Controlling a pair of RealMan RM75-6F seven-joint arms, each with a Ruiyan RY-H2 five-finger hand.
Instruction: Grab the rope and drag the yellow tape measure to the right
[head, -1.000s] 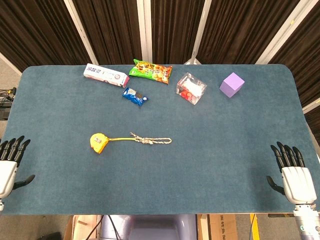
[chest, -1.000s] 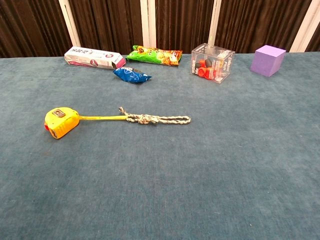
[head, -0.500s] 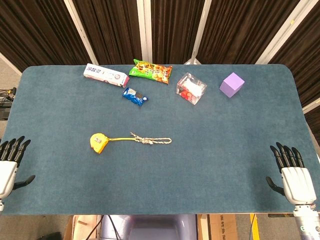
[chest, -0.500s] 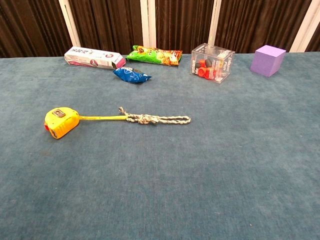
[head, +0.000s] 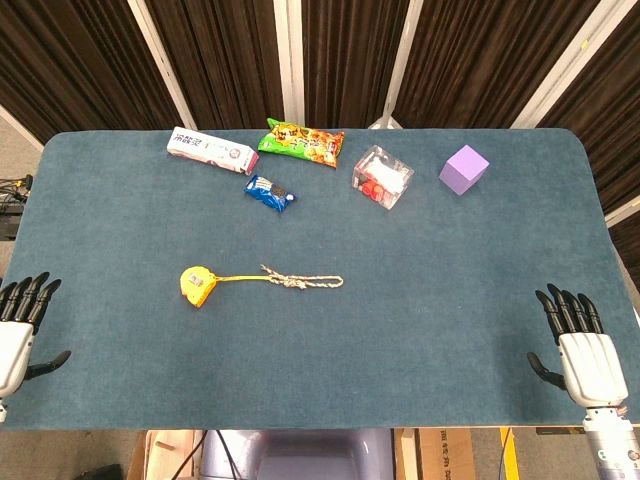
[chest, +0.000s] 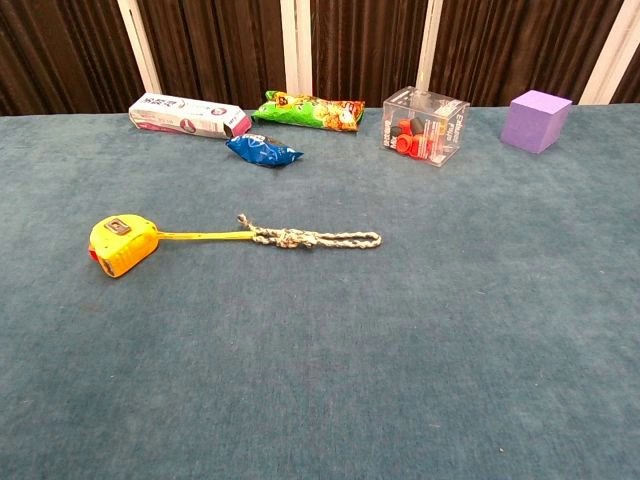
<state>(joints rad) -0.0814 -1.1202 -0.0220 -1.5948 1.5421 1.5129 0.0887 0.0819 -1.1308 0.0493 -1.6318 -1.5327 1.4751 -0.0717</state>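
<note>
A yellow tape measure (head: 198, 283) (chest: 122, 245) lies left of the table's middle, its yellow blade drawn out to the right. A short braided rope (head: 303, 281) (chest: 314, 238) is tied to the blade's end and lies flat, pointing right. My left hand (head: 18, 330) hovers at the table's near left corner, fingers spread, holding nothing. My right hand (head: 581, 352) is at the near right corner, fingers apart and empty, far from the rope. Neither hand shows in the chest view.
Along the far side lie a white toothpaste box (head: 210, 150), a green snack bag (head: 300, 141), a blue packet (head: 269, 193), a clear box of red pieces (head: 382, 177) and a purple cube (head: 464, 168). Blue cloth covers the table (head: 450, 290).
My right hand has shifted slightly left. The tape measure, rope and left hand have not moved.
</note>
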